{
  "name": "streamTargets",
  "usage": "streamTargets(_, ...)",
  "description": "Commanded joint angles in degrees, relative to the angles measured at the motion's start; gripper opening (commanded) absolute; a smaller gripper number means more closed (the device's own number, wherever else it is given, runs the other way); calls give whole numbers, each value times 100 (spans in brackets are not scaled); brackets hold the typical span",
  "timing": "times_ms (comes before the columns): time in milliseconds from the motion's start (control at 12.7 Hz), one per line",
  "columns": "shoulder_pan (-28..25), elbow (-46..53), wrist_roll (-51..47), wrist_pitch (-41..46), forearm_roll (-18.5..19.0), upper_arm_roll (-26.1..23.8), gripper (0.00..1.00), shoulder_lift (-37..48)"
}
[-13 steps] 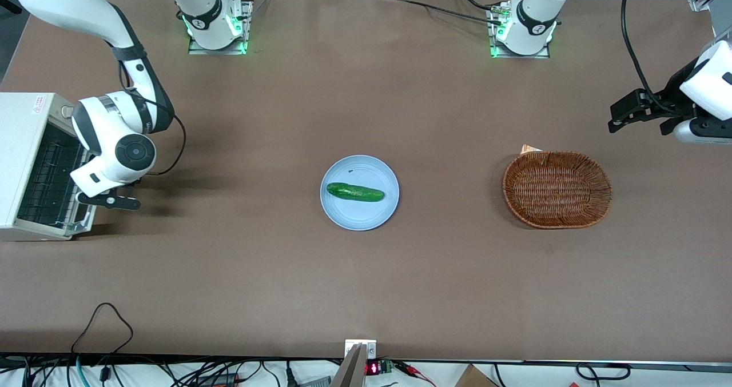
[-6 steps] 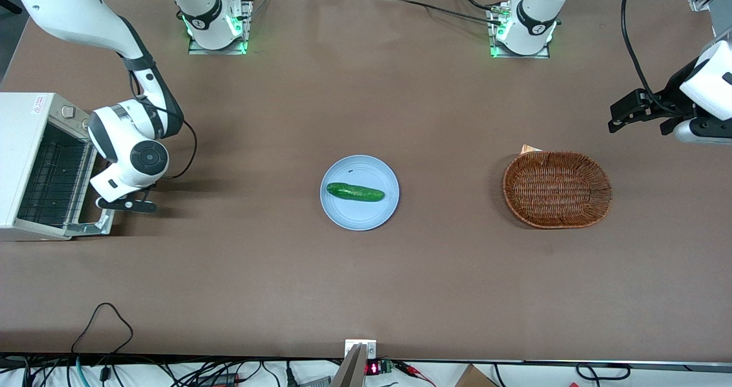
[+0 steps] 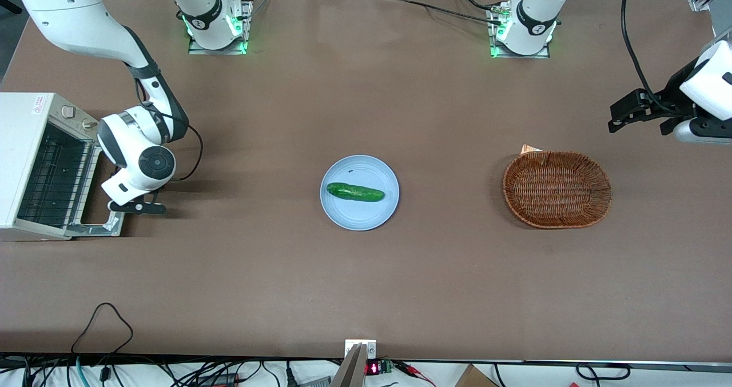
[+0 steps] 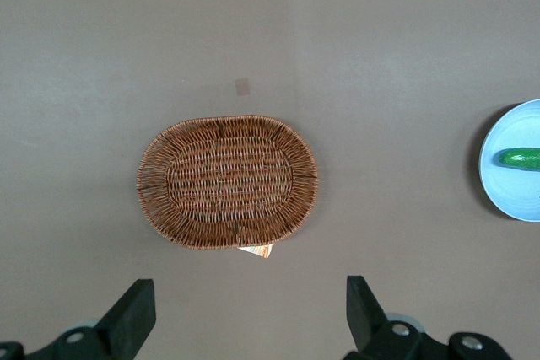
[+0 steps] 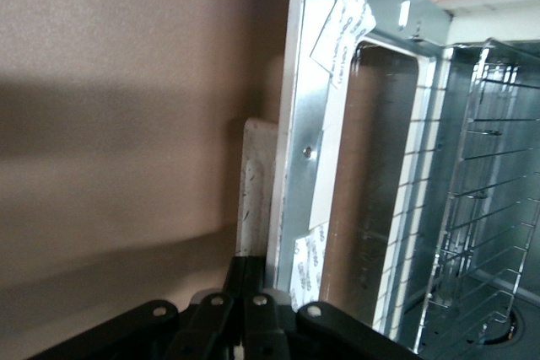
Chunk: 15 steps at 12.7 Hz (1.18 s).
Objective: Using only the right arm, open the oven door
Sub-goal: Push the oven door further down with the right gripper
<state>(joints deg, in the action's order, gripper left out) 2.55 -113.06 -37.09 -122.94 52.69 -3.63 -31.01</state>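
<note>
At the table's (image 3: 366,284) edge nearest the front camera, loose black cables trail off, cut by the frame. Toward the middle, a pale blue plate (image 3: 334,212) holds one green cucumber (image 3: 355,192), lying on its side. Toward the parked arm's end sits an oval wicker basket (image 3: 603,175) with nothing in it; a small pale scrap (image 3: 530,148) pokes out from under its rim, mostly hidden.

At the working arm's end stands the off-white toaster oven (image 3: 23,124), partly cut off by the frame's edge. Its oven door (image 3: 112,225) is swung down in front of it, close to flat above the table, and the silver wire rack (image 3: 48,181) shows inside the open cavity. The right arm (image 3: 86,24) reaches down beside the door, its wrist covering the door's free edge. The gripper (image 3: 137,207) sits at that edge. In the wrist view the jaws look pressed together on the pale bar handle (image 5: 255,183), whose end vanishes between them. White stickers dot the door's metal frame there.
</note>
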Motion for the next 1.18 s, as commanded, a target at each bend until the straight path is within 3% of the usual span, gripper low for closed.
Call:
streamTargets(0, 35, 47, 0, 60, -4, 55, 4, -115)
streamTargets(708, 8, 47, 0, -133, -22, 46, 7, -256)
streamTargets(1101, 8, 47, 17, -309, -566, -68, 7, -256)
